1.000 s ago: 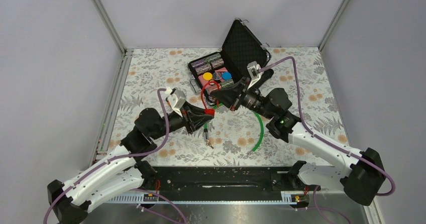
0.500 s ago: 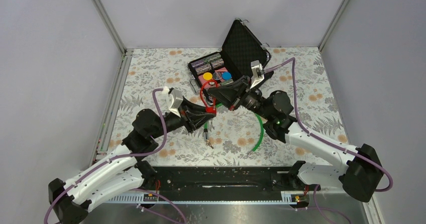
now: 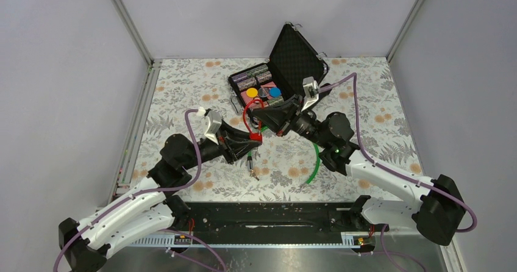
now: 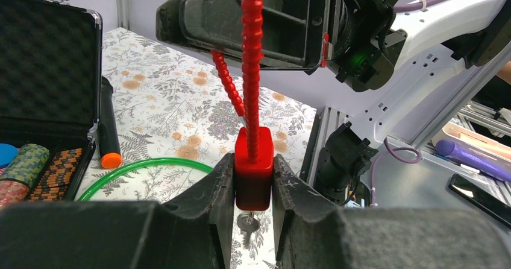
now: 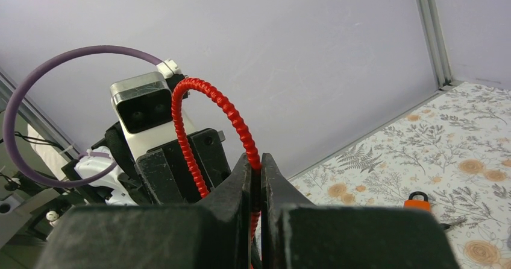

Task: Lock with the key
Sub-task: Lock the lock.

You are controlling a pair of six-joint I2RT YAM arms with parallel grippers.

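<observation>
Key: tiny silvery bit peeking out under the red lock, low in the gap between the left fingers. Mostly hidden, so can't say whether seated in the keyhole or just dangling there. Left fingers clamped tight on both sides of the lock body, holding it upright off the desk. Red ribbed cable running straight up out of the lock top, then arching over. Right fingers pinched together on that cable, higher up the loop, right across from the left ones and pretty much nose to nose. Down below the pair: green loop lying flat on the flowery desk. Dark stick with an orange tip lying just beside the case. Further back, black case standing open, chips stacked in the bottom half.
</observation>
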